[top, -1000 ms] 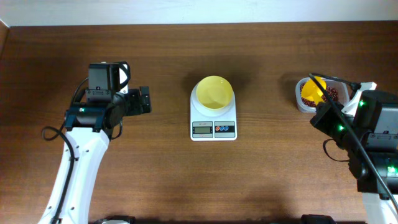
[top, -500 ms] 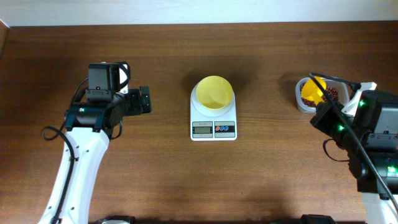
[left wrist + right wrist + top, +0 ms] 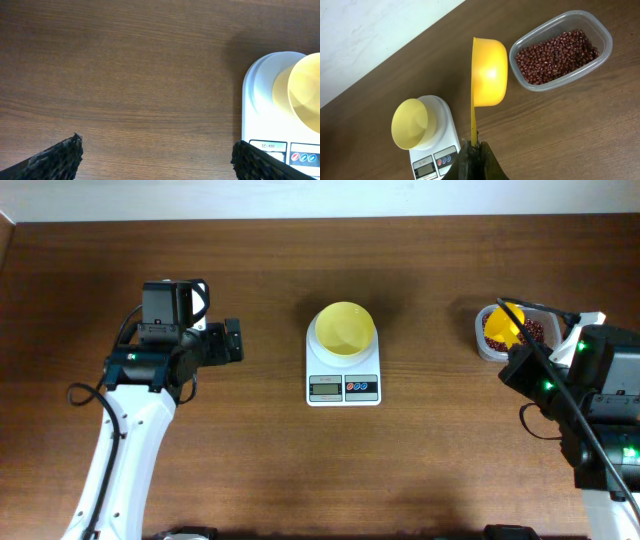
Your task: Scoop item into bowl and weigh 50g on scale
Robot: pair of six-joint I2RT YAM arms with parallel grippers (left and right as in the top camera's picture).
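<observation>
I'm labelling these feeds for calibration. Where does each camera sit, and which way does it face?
Overhead: above the table, looking straight down; left arm and right arm show either side of the scale.
Left wrist: on the left arm, looking down at table; open left pincer tips at the bottom corners.
Right wrist: on the right arm, looking along the shut right pincer and its scoop toward the beans.
Shared: all three show the bowl on the scale.

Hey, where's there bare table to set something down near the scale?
Bare table lies between the left gripper and the scale, between the scale and the clear container, and in front. Crowded only at right: scoop beside container.
</observation>
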